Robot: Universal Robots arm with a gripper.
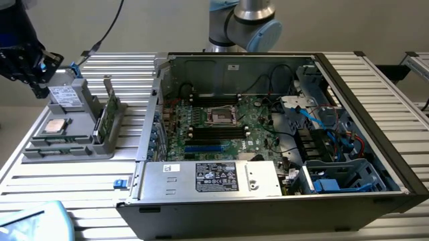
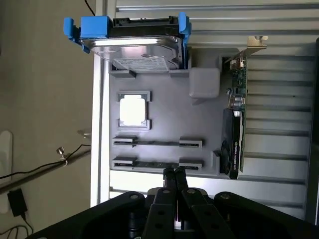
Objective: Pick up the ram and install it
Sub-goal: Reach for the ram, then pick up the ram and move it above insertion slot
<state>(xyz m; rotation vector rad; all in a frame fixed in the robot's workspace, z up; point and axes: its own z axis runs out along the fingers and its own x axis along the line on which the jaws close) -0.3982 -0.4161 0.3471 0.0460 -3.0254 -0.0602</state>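
The ram [image 2: 157, 164] stood on edge in a narrow slot of the grey tray [image 2: 164, 114], at the tray's outer end. A second such slot ran just beside it. Next in the tray lay a square silver processor chip [image 2: 133, 110], then a hard drive [image 2: 144, 47] in a blue bracket. A wider green card [image 2: 238, 99] stood along one side. The gripper [image 2: 174, 173] hung above the tray, its jaws pressed together on nothing. The tray sat on the ribbed desk [image 1: 74, 193], with the open computer case [image 1: 375, 105] to the exterior view's right.
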